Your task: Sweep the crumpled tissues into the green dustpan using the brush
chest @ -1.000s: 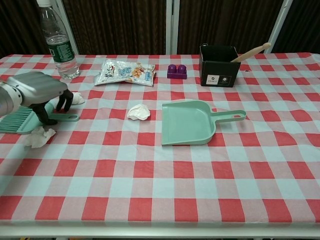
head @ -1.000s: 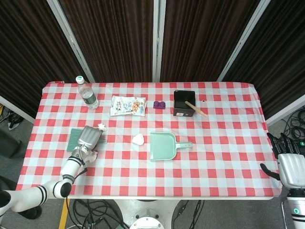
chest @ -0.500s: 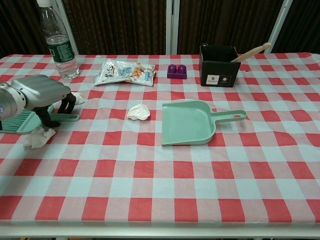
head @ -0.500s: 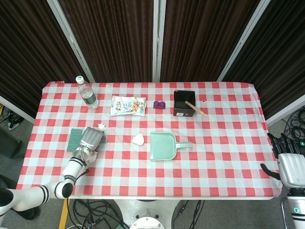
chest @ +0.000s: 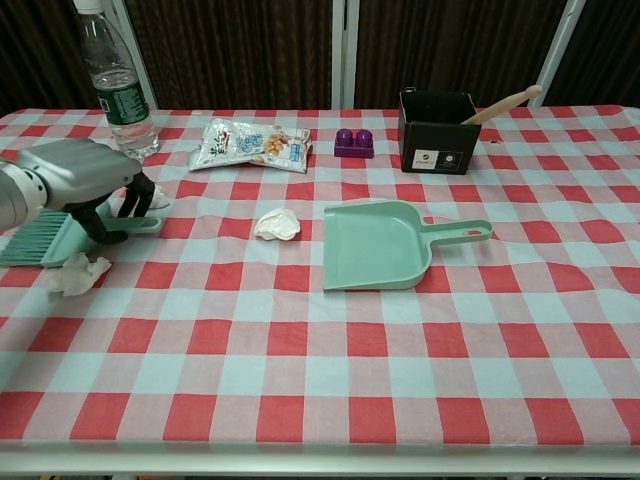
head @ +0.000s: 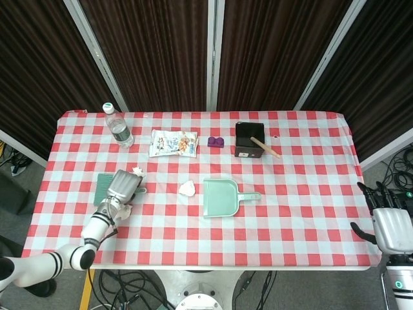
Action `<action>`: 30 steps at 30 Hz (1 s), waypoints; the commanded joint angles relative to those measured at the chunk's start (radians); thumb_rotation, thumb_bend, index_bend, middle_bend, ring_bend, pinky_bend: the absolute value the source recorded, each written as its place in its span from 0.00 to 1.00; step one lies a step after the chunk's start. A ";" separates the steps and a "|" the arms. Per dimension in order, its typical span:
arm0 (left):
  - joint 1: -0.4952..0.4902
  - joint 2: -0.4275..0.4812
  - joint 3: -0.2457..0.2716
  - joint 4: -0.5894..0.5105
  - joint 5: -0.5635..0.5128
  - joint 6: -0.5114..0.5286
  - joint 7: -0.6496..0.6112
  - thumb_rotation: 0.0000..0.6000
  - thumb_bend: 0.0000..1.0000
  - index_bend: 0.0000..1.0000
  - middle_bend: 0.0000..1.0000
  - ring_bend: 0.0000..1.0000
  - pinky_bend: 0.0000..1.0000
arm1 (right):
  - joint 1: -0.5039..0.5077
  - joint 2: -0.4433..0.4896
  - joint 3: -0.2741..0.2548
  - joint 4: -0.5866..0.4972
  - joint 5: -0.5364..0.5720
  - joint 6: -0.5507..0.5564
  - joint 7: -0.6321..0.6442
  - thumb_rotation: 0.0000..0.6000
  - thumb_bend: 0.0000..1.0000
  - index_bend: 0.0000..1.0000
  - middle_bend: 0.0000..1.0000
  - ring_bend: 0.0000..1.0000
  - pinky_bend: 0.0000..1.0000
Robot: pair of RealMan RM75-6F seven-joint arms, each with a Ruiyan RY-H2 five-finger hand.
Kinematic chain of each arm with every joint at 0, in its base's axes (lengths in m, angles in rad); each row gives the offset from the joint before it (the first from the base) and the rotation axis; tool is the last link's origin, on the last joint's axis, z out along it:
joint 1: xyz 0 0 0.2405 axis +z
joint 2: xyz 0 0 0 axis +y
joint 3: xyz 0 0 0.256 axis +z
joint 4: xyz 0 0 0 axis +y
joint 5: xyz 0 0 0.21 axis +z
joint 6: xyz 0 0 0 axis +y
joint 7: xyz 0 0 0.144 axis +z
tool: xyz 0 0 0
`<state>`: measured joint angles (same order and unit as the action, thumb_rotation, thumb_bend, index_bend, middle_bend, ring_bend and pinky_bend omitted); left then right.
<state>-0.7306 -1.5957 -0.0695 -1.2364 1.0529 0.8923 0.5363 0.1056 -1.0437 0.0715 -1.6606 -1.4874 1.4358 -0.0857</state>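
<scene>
The green brush (chest: 42, 240) lies at the table's left side, bristles pointing left. My left hand (chest: 85, 172) grips its handle (chest: 140, 225), fingers curled around it; the same hand (head: 122, 186) shows in the head view over the brush (head: 103, 186). One crumpled tissue (chest: 278, 224) sits just left of the green dustpan (chest: 375, 243), whose mouth faces near-left. A second tissue (chest: 78, 272) lies in front of the brush, and a third (chest: 157, 197) behind the hand. My right hand (head: 392, 227) hangs open off the table's right edge.
At the back stand a water bottle (chest: 115, 85), a snack bag (chest: 250, 145), a purple block (chest: 355, 143) and a black box (chest: 437, 132) holding a wooden stick. The red checked cloth (chest: 330, 370) covers the table.
My left hand has tightened on the brush handle and raised it slightly off the cloth. The right hand has sunk a little.
</scene>
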 commanded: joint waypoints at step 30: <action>0.117 0.200 0.027 0.021 0.419 0.239 -0.566 1.00 0.48 0.55 0.56 0.72 0.95 | 0.514 -0.464 0.128 0.160 0.418 -0.569 -0.451 1.00 0.13 0.30 0.35 0.16 0.22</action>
<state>-0.6143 -1.3951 -0.0418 -1.2160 1.4715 1.1317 -0.0291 0.5837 -1.4660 0.1850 -1.5391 -1.1083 0.8876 -0.5030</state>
